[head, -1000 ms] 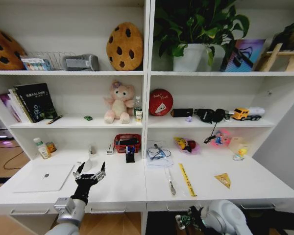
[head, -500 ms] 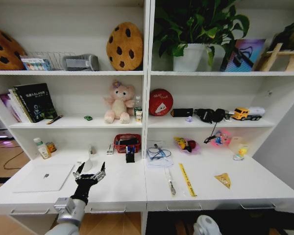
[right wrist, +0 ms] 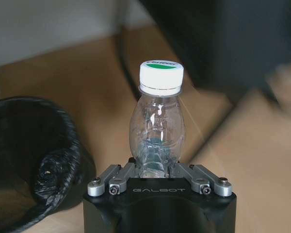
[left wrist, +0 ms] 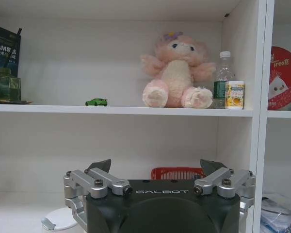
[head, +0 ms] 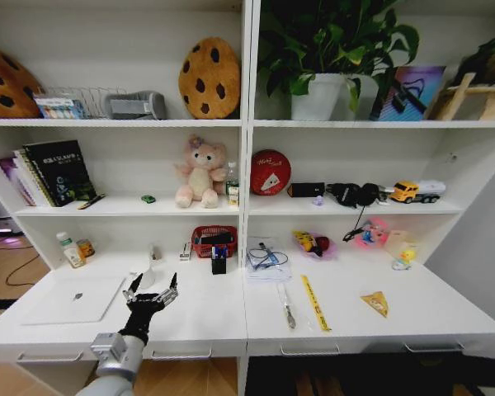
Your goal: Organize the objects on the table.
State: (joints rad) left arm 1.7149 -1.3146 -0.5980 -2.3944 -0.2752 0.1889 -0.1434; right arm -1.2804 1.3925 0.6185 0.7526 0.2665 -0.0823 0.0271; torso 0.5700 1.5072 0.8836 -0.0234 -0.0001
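Right gripper point(right wrist: 157, 171) clamped on a small clear bottle point(right wrist: 157, 131), white cap with green top, held cap-down by its base. Carried low over wooden floor, right beside a black-bagged bin point(right wrist: 31, 160) — likely treated as rubbish, so kept off the desk and near the bin mouth. Bottle looks nearly empty; contents hard to judge through the plastic. Background behind it blurred, dark shape unreadable.

Left gripper point(head: 151, 290) spread wide, holding nothing, hovering over the white desk point(head: 206, 318) near its front edge, just beside the closed silver laptop point(head: 73, 299). Probably parked ready while the other arm works. In the left wrist view, fingertips point(left wrist: 101, 165) barely rise above the gripper body; a white lidded container point(left wrist: 60, 221) cut off below.

Further back on the desk: yellow ruler point(head: 315, 302), a pen point(head: 287, 307) alongside, red basket point(head: 214, 240) with dark items inside, not identifiable. Green toy car point(left wrist: 96, 102) on the middle shelf, apart from the pink plush point(left wrist: 177, 70). Small items by the right shelf wall too tiny to name.
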